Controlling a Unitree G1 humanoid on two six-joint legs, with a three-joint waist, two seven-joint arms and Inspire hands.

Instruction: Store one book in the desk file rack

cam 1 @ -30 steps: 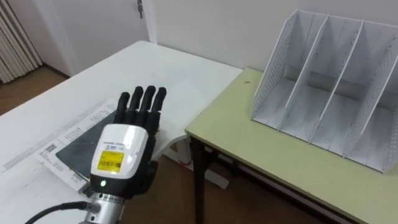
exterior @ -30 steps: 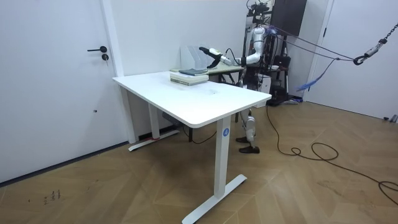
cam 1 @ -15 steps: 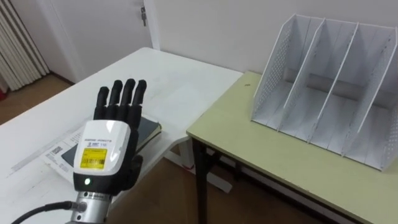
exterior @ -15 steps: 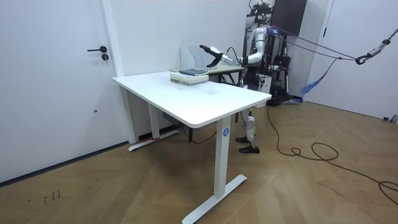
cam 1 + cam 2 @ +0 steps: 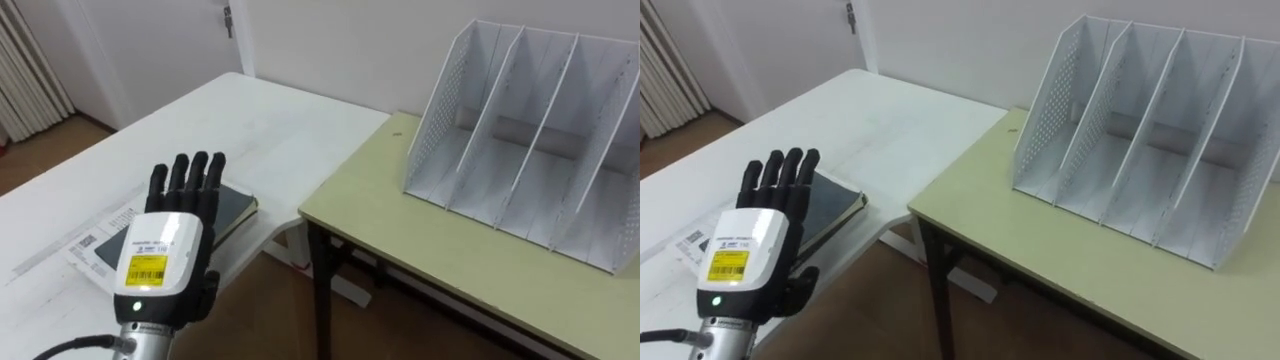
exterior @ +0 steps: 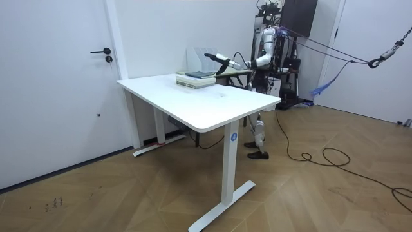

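Left hand (image 5: 165,265) dropped lower by book (image 5: 232,208), fingers straight; room view: robot stands behind white table (image 6: 193,103).

White desk (image 5: 250,120), olive table (image 5: 420,250)

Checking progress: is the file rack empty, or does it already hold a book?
Empty: the compartments of the file rack show bare; the dark book lies on the white table.
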